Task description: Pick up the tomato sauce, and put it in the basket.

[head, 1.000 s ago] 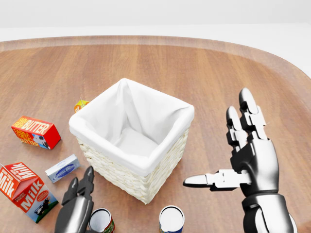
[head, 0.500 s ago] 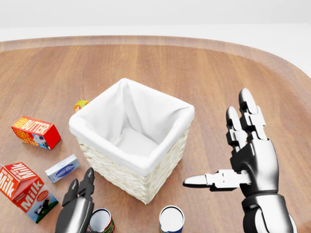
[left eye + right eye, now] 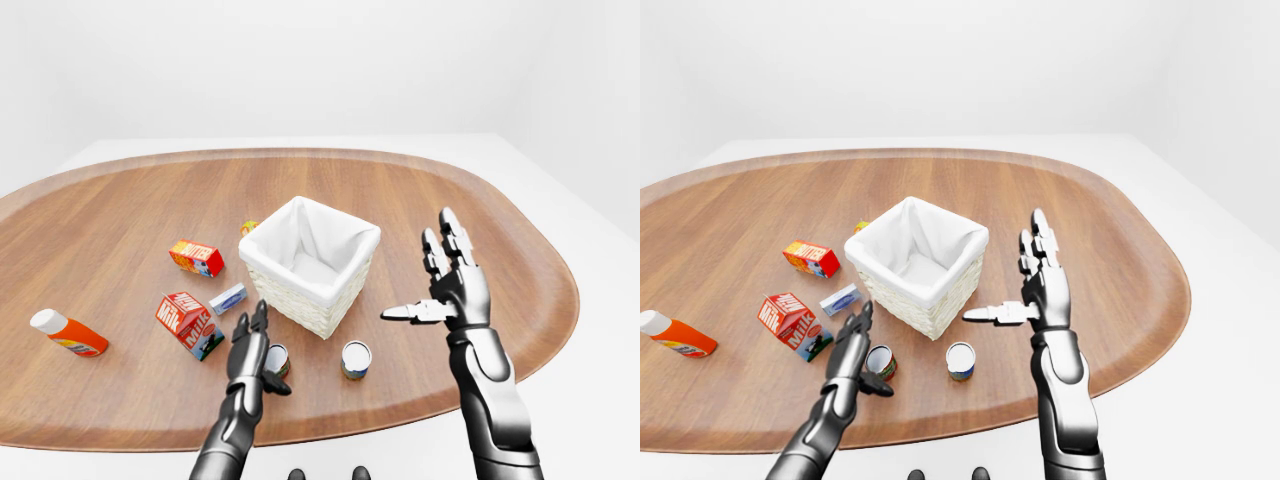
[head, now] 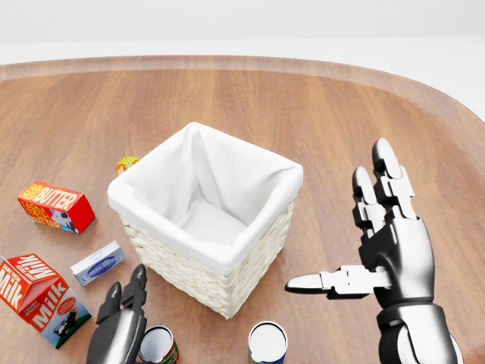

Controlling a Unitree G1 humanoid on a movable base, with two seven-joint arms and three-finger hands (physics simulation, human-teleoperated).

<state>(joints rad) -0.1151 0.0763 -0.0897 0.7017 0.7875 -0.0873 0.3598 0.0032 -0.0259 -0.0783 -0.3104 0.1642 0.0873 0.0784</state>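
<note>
Big oval wood tabletop [image 3: 120,230]. White basket [image 3: 310,262] near middle, nothing inside. Right hand [image 4: 379,250] at 3 o'clock of basket, up in air, fingers spread wide, holding nothing. Left hand [image 3: 250,345] at 7 o'clock of basket, fingers straight, open, touching red can [image 3: 276,360]. Blue can [image 3: 355,359] at 5 o'clock. Cannot tell which can is tomato sauce. Milk box [image 3: 188,324], butter box [image 3: 196,257], orange bottle [image 3: 68,333] out at 9 o'clock.
</note>
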